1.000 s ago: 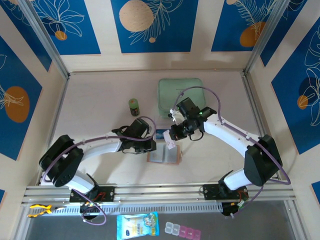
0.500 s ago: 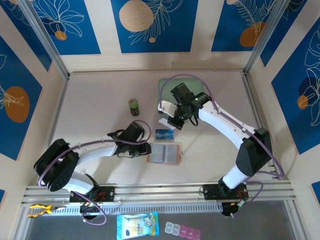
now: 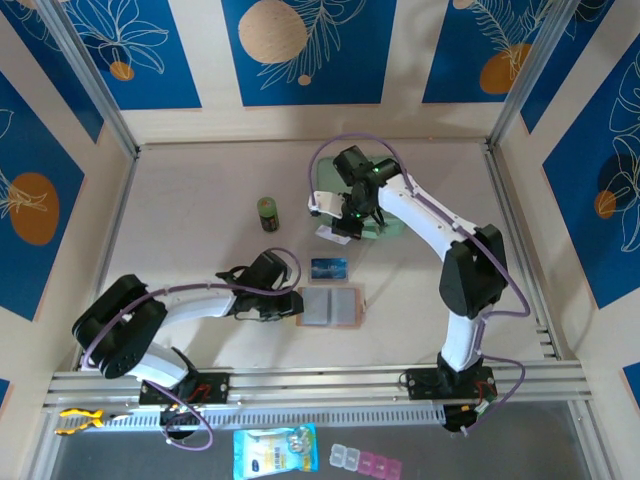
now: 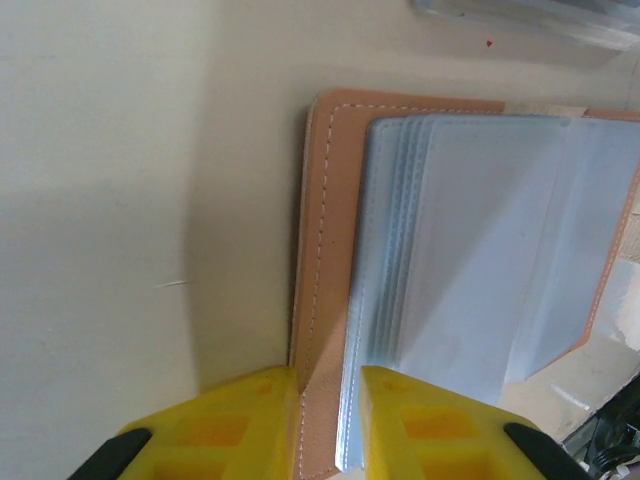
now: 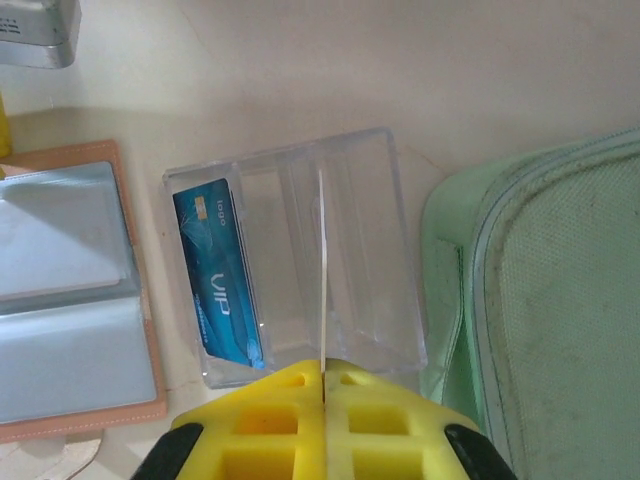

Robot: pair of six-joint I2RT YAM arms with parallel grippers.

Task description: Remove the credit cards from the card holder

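Note:
The card holder lies open on the table, tan with grey-clear pockets. My left gripper is part open over its left edge, one yellow finger against the tan cover and the other on the clear sleeves; it reaches in from the left. My right gripper is shut on a thin credit card seen edge-on, held above a clear plastic tray. A blue credit card marked VIP lies in the tray's left compartment, just behind the holder. From above, the right gripper hangs behind that card.
A mint-green zip case lies behind the tray, partly under the right arm. A small green bottle stands at the back left. A metal object is at the wrist view's top left corner.
My right gripper has carried the card back from over the holder towards the green case. The left gripper has shifted slightly nearer along the holder's left edge.

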